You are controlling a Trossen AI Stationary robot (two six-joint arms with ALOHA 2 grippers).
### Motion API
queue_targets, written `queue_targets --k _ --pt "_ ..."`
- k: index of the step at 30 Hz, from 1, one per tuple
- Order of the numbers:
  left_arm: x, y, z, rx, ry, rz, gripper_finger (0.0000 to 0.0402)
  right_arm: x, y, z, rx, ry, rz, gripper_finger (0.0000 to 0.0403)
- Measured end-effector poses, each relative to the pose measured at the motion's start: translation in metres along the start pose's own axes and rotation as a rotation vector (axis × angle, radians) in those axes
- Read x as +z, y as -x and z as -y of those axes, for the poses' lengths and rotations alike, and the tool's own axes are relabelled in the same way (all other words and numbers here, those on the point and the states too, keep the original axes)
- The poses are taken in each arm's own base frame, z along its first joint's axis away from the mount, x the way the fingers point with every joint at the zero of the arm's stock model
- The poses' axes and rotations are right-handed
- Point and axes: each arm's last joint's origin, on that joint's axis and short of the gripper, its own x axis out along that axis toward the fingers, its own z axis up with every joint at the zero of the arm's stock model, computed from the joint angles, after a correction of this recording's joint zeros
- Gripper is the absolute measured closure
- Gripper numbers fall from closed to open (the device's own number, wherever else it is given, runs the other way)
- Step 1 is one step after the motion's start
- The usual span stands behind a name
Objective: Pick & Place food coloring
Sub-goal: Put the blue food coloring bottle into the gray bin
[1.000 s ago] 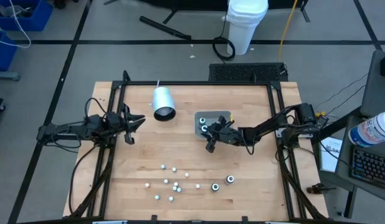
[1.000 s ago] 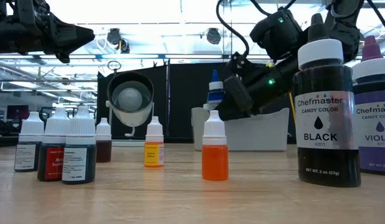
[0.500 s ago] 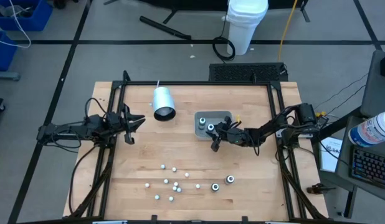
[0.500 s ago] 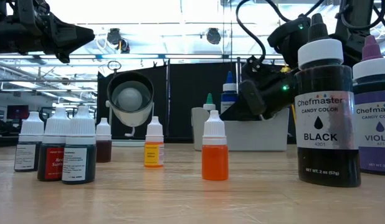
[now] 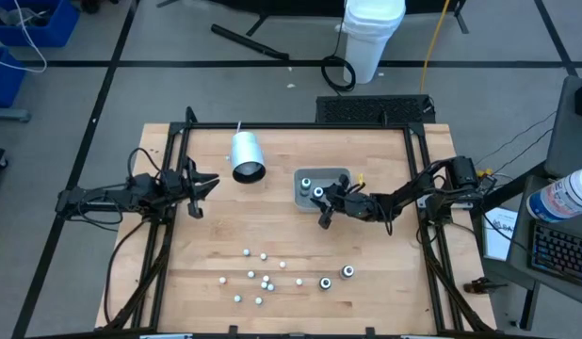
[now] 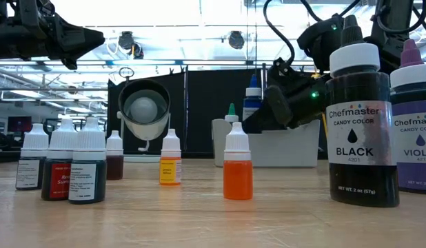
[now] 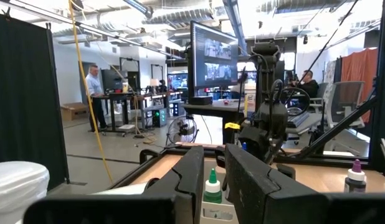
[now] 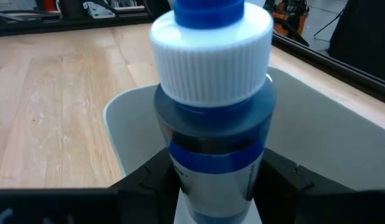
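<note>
High view, contents as they lie: wooden table (image 5: pixel 272 226) with my two arms reaching in from its sides. My right pincer (image 5: pixel 321 205) sits at the near right corner of the grey tray (image 5: pixel 331 174); in the right wrist view its fingers (image 8: pixel 149 177) flank a blue-topped food coloring bottle (image 8: pixel 211 93) standing upright inside the tray, white ribbed collar uppermost. The fingers lie close on either side of the bottle, but I cannot tell whether they press it or stand just clear. The low view shows that blue-tipped bottle (image 6: pixel 253 103) upright at the tray, beside a green-tipped bottle (image 6: pixel 230 114) whose top rises from inside the tray. My left pincer (image 5: pixel 199 188) waits at the left side of the table, well apart from the tray, fingers (image 7: pixel 192 174) set with a narrow gap and nothing between them. Tipped white cup (image 5: pixel 246 156) lies on its side at the far left of the tray. Remaining stock: a scatter of small whitish bottles (image 5: pixel 263 278) near the front edge, and two dark bottles (image 5: pixel 336 277) to their right. Low view, nearest items: black bottle (image 6: pixel 359 131), violet bottle (image 6: pixel 414 131), orange bottle (image 6: pixel 238 169), yellow bottle (image 6: pixel 170 165).
</note>
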Motion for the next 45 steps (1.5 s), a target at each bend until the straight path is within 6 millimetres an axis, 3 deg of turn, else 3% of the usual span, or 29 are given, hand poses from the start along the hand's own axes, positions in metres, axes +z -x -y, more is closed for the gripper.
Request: queue_targets --k 8,16,31,38,45 --pt "0.000 0.000 0.000 0.000 0.000 0.000 0.0330 -0.001 -0.001 0.001 0.007 -0.050 -0.013 0.0231" --pt "0.000 0.000 0.000 0.000 0.000 0.001 0.0330 -0.003 -0.005 0.008 0.127 -0.114 -0.076 0.0226" --pt "0.000 0.000 0.000 0.000 0.000 0.000 0.0330 0.008 -0.003 0.008 0.135 -0.071 -0.013 0.0223" --pt "0.000 0.000 0.000 0.000 0.000 0.001 0.0330 0.017 0.002 0.006 0.148 -0.082 0.021 0.0235" --pt "0.000 0.000 0.000 0.000 -0.001 0.001 0.0330 0.013 0.002 0.006 0.142 -0.067 -0.020 0.0256"
